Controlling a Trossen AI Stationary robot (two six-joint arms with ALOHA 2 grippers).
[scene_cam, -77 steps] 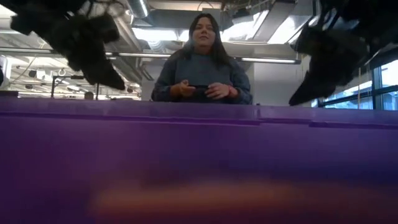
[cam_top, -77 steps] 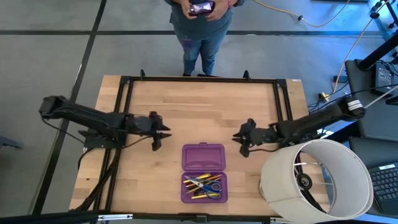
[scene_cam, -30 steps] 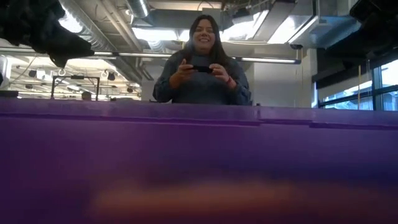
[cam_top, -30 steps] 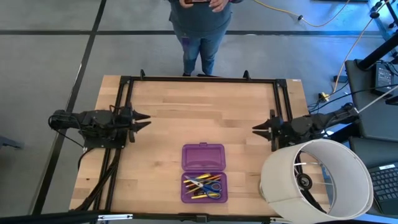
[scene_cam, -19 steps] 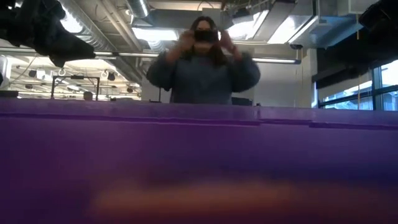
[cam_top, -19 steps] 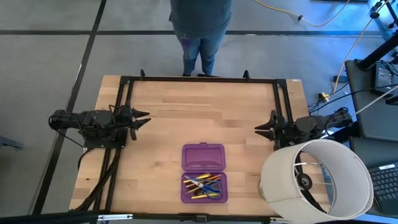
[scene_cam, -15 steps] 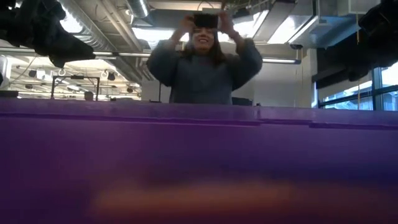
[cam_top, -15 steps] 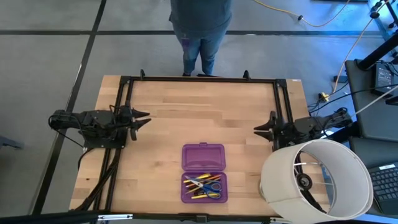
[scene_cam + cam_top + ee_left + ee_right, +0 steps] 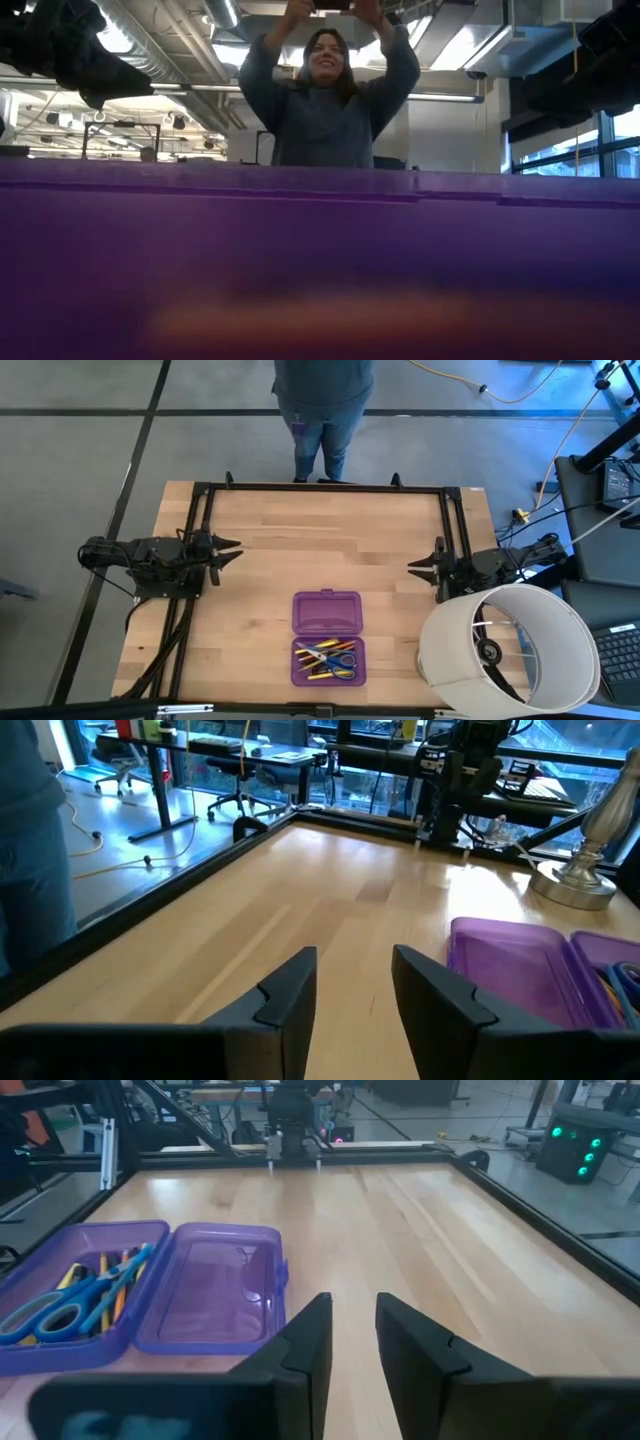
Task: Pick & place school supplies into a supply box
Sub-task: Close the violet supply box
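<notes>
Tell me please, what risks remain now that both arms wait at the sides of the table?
The supply box lies open, so a knock could scatter the scissors, pencils and pens inside. The large white cylinder stands very near the right pincer, so that arm might clip it when it moves. The left pincer is far from the box. A person stands at the far edge, perhaps within the arms' reach.

Wooden table (image 9: 330,560), pale planks, black frame rail along its 9, 12 and 3 o'clock edges. Purple box (image 9: 327,637) lies open toward 6 o'clock from centre, 2 halves flat on the wood: lid half toward 12, filled half toward 6. White cylinder (image 9: 505,650) sits at the 4 o'clock corner, overhanging the table edge.
</notes>
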